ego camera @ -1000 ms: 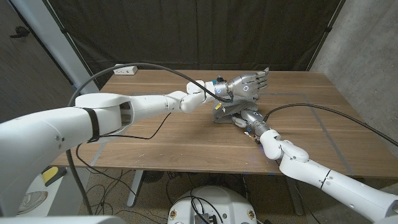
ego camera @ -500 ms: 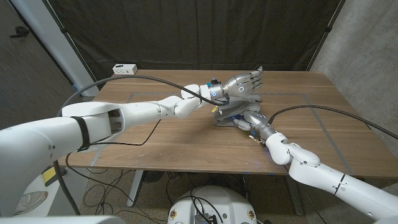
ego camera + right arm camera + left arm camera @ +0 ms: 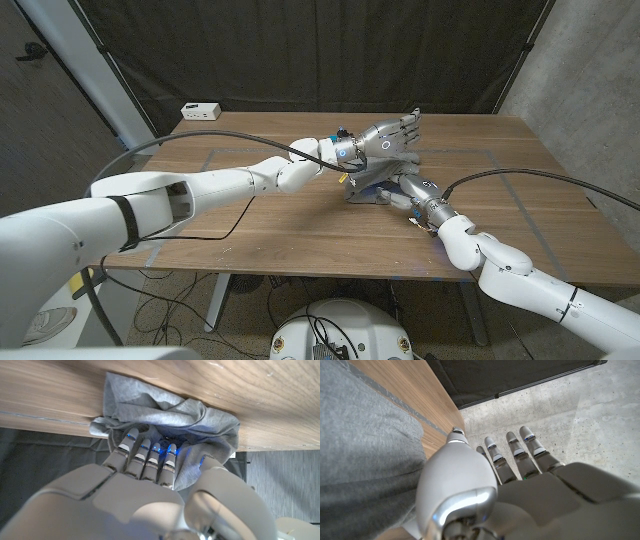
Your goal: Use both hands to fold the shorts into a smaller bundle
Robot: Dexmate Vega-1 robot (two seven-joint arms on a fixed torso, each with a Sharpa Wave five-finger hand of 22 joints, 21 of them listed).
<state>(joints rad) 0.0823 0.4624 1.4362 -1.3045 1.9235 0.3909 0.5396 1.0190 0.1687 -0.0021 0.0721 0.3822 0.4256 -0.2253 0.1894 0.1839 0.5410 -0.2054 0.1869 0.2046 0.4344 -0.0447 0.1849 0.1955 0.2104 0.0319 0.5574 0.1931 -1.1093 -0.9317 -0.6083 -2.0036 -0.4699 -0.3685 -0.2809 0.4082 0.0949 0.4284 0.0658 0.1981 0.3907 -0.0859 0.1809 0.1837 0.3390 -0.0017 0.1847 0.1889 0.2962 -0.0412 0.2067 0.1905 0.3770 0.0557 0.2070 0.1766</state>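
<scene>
Grey shorts (image 3: 372, 187), one pair, bunched at frame centre on the wooden table (image 3: 250, 220). Nearest, right hand (image 3: 412, 190) pressing into the cloth, fingers tucked under a fold. Beyond, left hand (image 3: 392, 135) hovering above, fingers straight, holding nothing.

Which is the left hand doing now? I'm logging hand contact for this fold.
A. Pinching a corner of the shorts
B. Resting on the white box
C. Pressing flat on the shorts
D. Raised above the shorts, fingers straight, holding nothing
D: the left hand hangs over the grey shorts with fingers extended and empty, while the right hand reaches into the bundle.
</scene>
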